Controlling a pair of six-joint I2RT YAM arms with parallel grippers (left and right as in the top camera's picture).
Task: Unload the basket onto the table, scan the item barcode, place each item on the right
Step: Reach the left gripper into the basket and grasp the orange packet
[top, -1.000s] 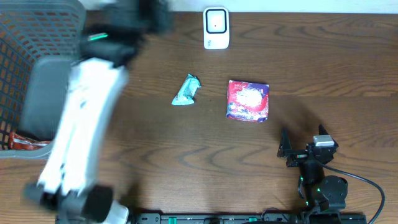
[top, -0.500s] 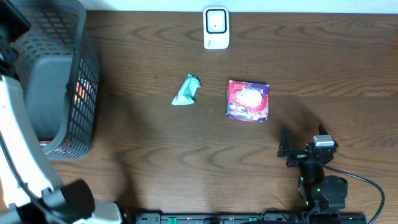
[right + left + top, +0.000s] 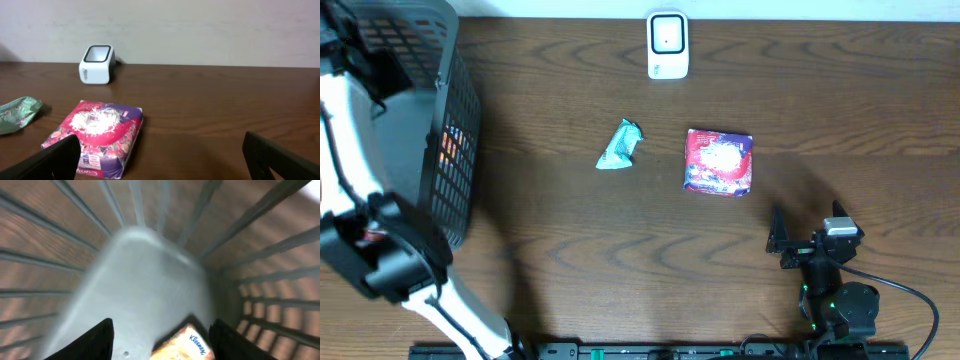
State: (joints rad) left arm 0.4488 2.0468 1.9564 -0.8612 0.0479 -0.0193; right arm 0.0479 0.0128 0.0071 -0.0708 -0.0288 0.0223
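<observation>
Left wrist view looks down into the dark grey wire-mesh basket (image 3: 260, 240). The left gripper (image 3: 161, 330) has its jaws part-way apart, and the orange Kleenex tissue pack (image 3: 185, 342) sits between them at the bottom edge of the frame. That pack still lies on the basket floor, not yet in hand for scanning. Only its upper corner shows, turned diamond-wise. It lies close to the right finger, with bare grey basket floor visible between it and the left finger. The rest is cut off, so I cannot tell which way its long axis runs.

The pack looks like a soft printed wrapper, orange and white with blue lettering. I see no barcode on the visible face.

From overhead, the basket fills the upper left of the frame. The small white box-shaped scanner (image 3: 667, 45) stands at top centre, well apart and to the right of it. I judge the coming move is to reach further down into the basket and grasp an item, and the left arm is plainly the nearer one.

The right gripper (image 3: 807, 228) rests in the lower right with its jaws spread wide on nothing. The crumpled teal wrapper (image 3: 620, 145) and the red-and-purple flat packet (image 3: 719, 162) lie mid-frame on the brown wooden table (image 3: 880, 100).
</observation>
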